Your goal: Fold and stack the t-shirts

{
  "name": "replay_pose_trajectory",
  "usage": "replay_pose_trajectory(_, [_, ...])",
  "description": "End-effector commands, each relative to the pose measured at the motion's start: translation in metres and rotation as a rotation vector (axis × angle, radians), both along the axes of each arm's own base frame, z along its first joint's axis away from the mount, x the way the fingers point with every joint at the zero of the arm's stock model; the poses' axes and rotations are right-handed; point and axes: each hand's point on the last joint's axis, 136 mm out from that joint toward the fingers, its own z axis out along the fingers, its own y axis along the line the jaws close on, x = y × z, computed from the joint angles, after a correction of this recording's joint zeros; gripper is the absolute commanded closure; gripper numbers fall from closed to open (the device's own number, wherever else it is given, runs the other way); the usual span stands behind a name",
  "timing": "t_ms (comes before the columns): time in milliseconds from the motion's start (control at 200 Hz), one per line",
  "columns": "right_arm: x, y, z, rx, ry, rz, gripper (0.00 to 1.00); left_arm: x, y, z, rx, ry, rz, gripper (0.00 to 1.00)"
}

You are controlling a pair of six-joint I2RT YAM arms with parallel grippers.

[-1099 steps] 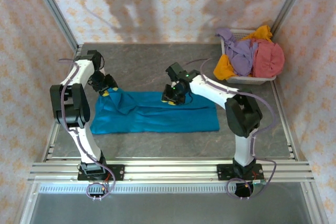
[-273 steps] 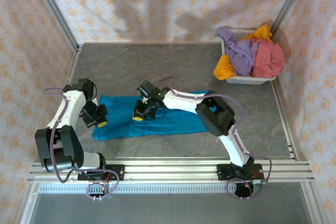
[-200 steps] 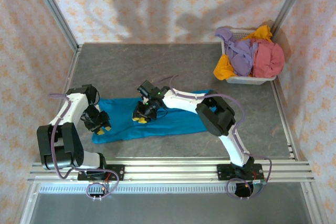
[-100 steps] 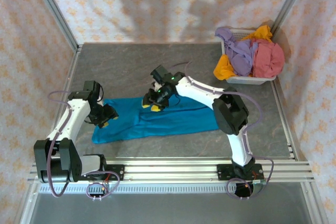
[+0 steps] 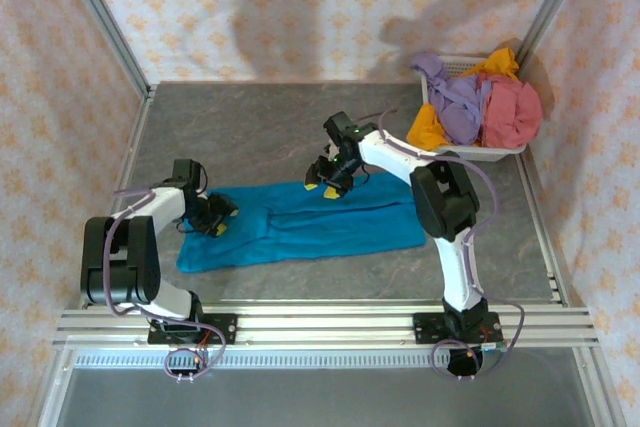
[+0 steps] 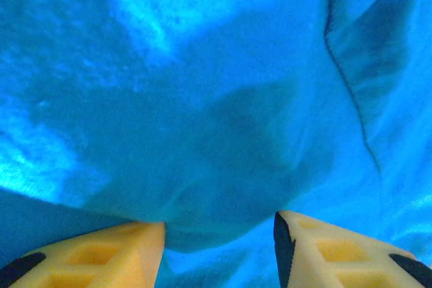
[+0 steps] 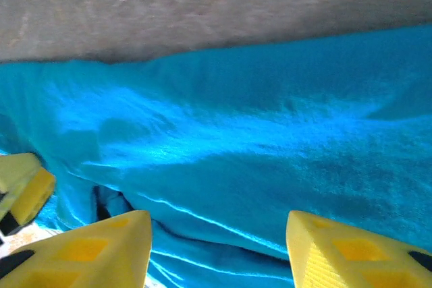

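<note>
Teal-blue soft cloth t-shirt (image 5: 310, 227), a wrinkled strip, is being supported flat by the grey stone-patterned desk (image 5: 250, 127). Left hand (image 5: 221, 220) at its left end and right hand (image 5: 322, 188) at its far edge are being held spread. A white plastic basket (image 5: 470, 152) is being occupied by lavender, orange-yellow and dusty-red tees (image 5: 460, 107).

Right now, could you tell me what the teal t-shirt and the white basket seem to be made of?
The teal t-shirt looks like soft matte knit cloth: wrinkles, folds, a stitched seam. The white basket is probably rigid smooth plastic: straight rim.
</note>
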Motion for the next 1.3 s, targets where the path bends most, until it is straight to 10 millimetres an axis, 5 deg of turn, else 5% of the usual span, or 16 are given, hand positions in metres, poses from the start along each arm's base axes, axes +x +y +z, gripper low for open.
replay_pose_trajectory(0, [-0.002, -0.019, -0.017, -0.046, 0.019, -0.014, 0.44, -0.004, -0.007, -0.029, -0.046, 0.043, 0.019, 0.51])
replay_pose_trajectory(220, [-0.010, -0.052, -0.032, -0.101, 0.044, -0.056, 0.42, 0.016, -0.005, -0.046, -0.044, 0.076, 0.010, 0.51])
replay_pose_trajectory(330, [-0.013, -0.062, -0.024, -0.109, 0.033, -0.053, 0.42, 0.044, 0.004, -0.044, 0.014, 0.100, -0.061, 0.51])
replay_pose_trajectory(481, [-0.019, -0.070, -0.007, -0.127, 0.009, -0.030, 0.42, 0.112, 0.011, -0.038, 0.050, 0.081, -0.164, 0.51])
replay_pose_trajectory(636, [-0.027, -0.076, 0.002, -0.127, -0.008, -0.044, 0.41, 0.199, -0.020, 0.000, 0.009, -0.097, -0.232, 0.53])
replay_pose_trajectory(781, [-0.038, -0.090, -0.006, -0.184, -0.003, -0.055, 0.41, 0.244, -0.042, 0.064, 0.032, -0.248, -0.249, 0.53])
replay_pose_trajectory(1011, [-0.056, -0.113, -0.020, -0.286, 0.024, -0.072, 0.41, 0.245, -0.045, 0.128, 0.074, -0.354, -0.223, 0.52])
replay_pose_trajectory(1156, [-0.072, -0.108, -0.029, -0.238, 0.076, -0.089, 0.41, 0.223, -0.039, 0.130, 0.107, -0.344, -0.209, 0.51])
replay_pose_trajectory(1296, [-0.091, -0.097, -0.034, -0.218, 0.127, -0.100, 0.41, 0.202, -0.036, 0.108, 0.108, -0.305, -0.188, 0.51])
